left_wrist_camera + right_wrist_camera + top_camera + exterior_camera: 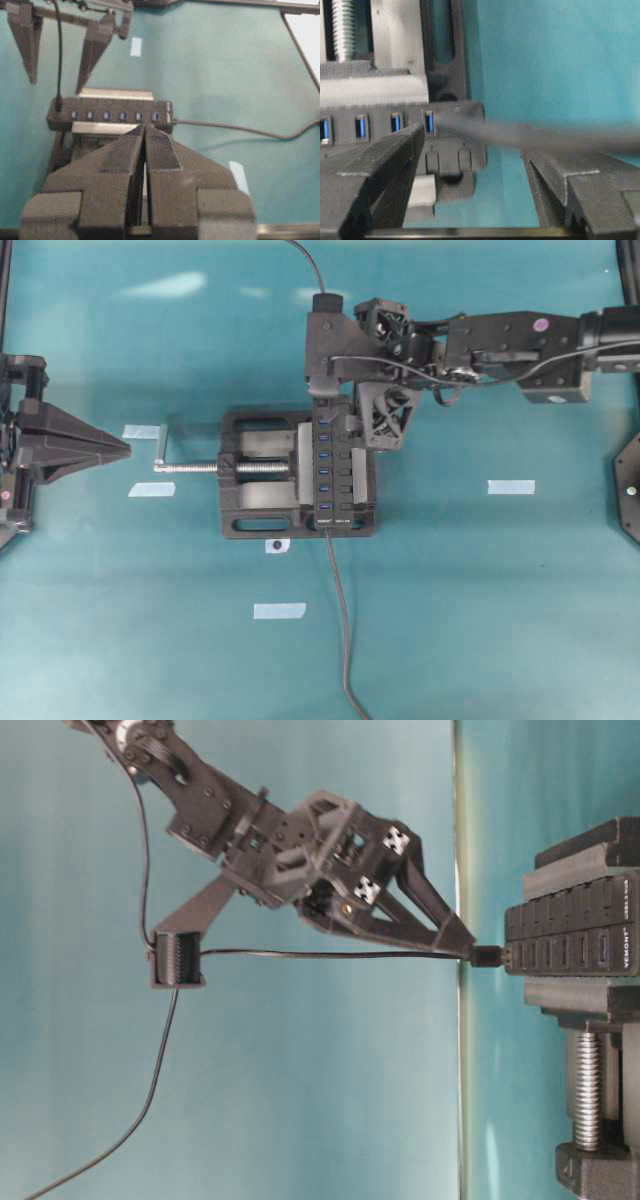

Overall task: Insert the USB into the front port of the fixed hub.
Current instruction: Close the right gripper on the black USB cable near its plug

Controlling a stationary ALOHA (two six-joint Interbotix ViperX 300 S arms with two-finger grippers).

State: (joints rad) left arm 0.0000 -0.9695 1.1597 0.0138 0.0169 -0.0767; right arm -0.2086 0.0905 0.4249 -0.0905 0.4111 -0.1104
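The USB [487, 957] sits in the end port of the fixed hub [336, 472], which is clamped in a vise [262, 475] on the teal worktop [480, 600]. The right gripper [59, 55] stands open around its cable [330, 954], holding nothing. The plug may be only partly seated, and that cable, draped over the arm, could drag it out as the arm backs off; the left gripper [145, 137] waits closed and empty beside the vise.

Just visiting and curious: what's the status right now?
Right end effector open, off the USB. USB seated in fixed hub end port. Left end effector shut, idle. Nothing blocking.
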